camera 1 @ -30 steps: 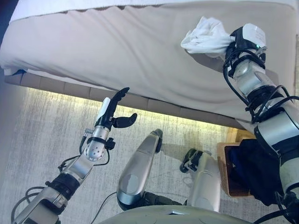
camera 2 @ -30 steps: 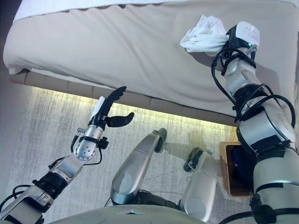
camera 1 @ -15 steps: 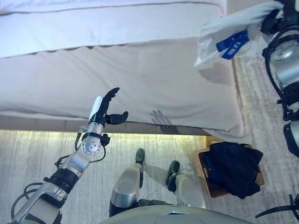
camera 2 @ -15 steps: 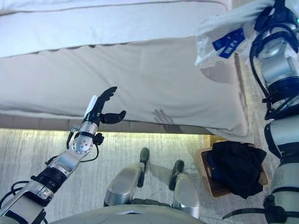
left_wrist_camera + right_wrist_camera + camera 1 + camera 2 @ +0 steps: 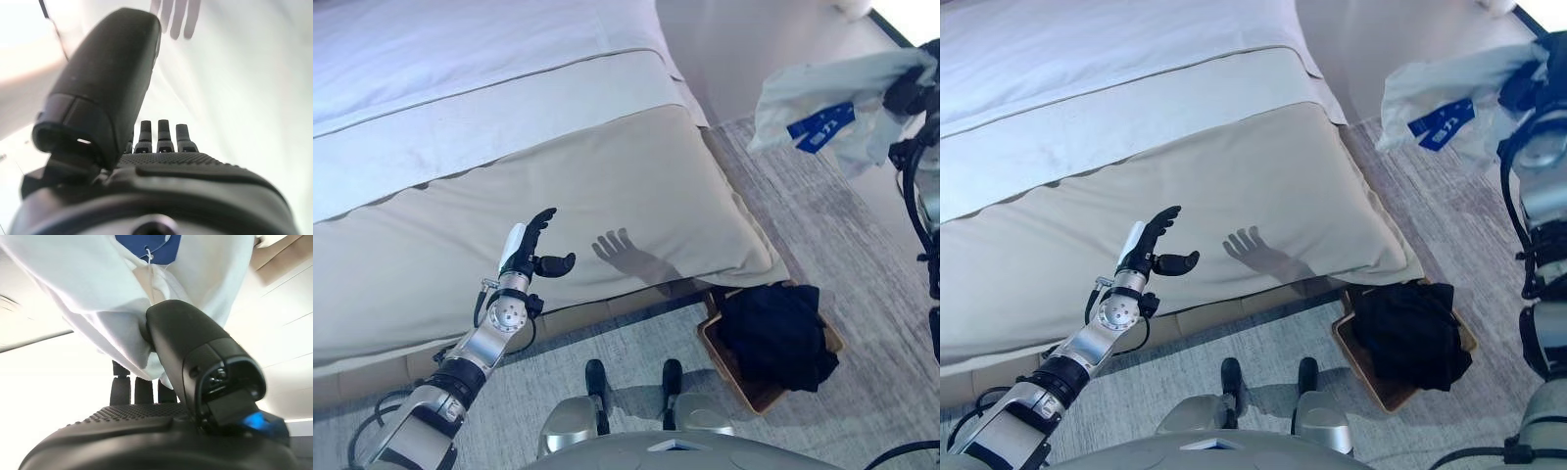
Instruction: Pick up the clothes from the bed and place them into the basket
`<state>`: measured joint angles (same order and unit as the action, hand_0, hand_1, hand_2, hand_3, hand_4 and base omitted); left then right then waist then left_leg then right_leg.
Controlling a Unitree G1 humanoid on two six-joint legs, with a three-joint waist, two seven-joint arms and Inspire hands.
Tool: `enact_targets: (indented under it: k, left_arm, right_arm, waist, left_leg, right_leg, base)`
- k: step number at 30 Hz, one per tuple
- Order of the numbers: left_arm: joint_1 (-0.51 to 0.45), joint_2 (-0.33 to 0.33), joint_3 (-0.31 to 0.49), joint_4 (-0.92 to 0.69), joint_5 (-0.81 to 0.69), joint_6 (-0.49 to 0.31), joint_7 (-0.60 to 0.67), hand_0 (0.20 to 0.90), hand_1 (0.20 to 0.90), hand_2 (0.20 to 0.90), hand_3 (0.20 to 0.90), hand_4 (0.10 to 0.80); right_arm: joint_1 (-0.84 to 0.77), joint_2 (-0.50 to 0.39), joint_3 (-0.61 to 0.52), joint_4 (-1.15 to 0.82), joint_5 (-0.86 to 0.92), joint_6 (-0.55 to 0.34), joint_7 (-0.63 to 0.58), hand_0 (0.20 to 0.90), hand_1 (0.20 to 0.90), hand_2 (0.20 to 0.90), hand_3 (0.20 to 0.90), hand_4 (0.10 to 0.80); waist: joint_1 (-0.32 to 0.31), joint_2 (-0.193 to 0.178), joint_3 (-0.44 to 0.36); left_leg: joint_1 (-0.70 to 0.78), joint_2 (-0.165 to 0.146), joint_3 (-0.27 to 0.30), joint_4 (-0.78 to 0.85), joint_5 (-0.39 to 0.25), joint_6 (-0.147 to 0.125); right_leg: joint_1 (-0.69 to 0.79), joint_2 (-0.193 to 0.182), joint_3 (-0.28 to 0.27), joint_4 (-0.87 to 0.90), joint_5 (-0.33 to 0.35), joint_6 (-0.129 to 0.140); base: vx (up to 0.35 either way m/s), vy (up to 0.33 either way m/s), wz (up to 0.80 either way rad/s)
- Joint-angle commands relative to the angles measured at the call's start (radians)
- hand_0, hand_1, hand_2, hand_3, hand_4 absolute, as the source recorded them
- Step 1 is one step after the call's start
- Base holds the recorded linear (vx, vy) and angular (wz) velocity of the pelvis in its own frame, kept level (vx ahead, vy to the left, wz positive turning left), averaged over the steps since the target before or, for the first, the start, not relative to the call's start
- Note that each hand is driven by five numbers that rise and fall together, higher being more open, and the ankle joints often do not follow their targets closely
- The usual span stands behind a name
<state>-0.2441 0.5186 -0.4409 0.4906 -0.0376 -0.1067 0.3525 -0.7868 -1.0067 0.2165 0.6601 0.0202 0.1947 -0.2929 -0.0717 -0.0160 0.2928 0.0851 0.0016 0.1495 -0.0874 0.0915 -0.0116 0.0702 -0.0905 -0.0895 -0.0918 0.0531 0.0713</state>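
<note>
My right hand (image 5: 909, 93) is shut on a white garment with a blue tag (image 5: 822, 108) and holds it high in the air at the right, off the bed and above the floor. In the right wrist view the thumb (image 5: 195, 347) pinches the white cloth (image 5: 88, 298) against the fingers. A wicker basket (image 5: 717, 345) stands on the floor by the bed's corner, with dark clothes (image 5: 775, 333) heaped in it. My left hand (image 5: 530, 250) is open and empty, raised over the bed's front edge; it also shows in the left wrist view (image 5: 161, 166).
The bed (image 5: 509, 176) with a beige cover and white sheet takes up the left and middle. A grey carpet (image 5: 862, 255) lies to the right of the bed, around the basket.
The camera has swung to the right, so the bed's corner and the basket now sit nearer the middle. My right hand still holds the white garment up; the left hand has moved sideways and a little higher.
</note>
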Motion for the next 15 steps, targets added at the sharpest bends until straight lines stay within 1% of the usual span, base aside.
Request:
enact_targets:
  k: [1,6,10,15]
  left_arm:
    - [-0.034,-0.022,0.003,0.056,0.051,-0.041,0.013,0.900,0.900,0.900,0.900,0.800]
    - [-0.042,-0.039,0.010,0.075,0.061,-0.041,0.010,0.900,0.900,0.900,0.900,0.800]
    - [-0.037,-0.043,0.015,0.065,0.070,-0.035,0.001,0.900,0.900,0.900,0.900,0.800]
    - [-0.053,-0.048,0.015,0.067,0.068,-0.019,0.006,0.900,0.900,0.900,0.900,0.800]
  right_arm:
    - [0.061,-0.075,-0.019,-0.084,-0.021,-0.047,-0.001,0.300,0.300,0.300,0.200,0.100]
    - [0.184,-0.049,-0.084,-0.108,-0.047,-0.041,0.028,0.300,0.300,0.300,0.200,0.100]
    - [0.293,-0.014,-0.137,-0.114,-0.041,-0.031,0.068,0.300,0.300,0.300,0.200,0.100]
    - [0.354,0.044,-0.154,-0.077,-0.039,-0.018,0.084,0.300,0.300,0.300,0.200,0.100]
  waist:
    - [-0.037,-0.015,-0.192]
    - [-0.081,-0.014,-0.186]
    - [-0.109,-0.004,-0.177]
    - [-0.131,0.010,-0.167]
  left_leg:
    - [-0.003,0.085,0.047,0.000,-0.079,-0.042]
    - [0.018,0.095,0.082,0.000,-0.085,-0.043]
    - [0.027,0.099,0.101,0.000,-0.088,-0.044]
    - [0.030,0.102,0.121,0.000,-0.091,-0.048]
  right_leg:
    - [-0.065,0.004,0.027,0.008,0.052,0.029]
    - [-0.068,0.018,0.062,0.016,0.052,0.027]
    - [-0.073,0.026,0.084,0.021,0.051,0.025]
    - [-0.084,0.031,0.104,0.020,0.055,0.026]
  base:
    - [0.002,-0.014,-0.35]
    - [0.022,-0.022,-0.31]
    - [0.009,-0.026,-0.19]
    - [-0.020,-0.029,-0.16]
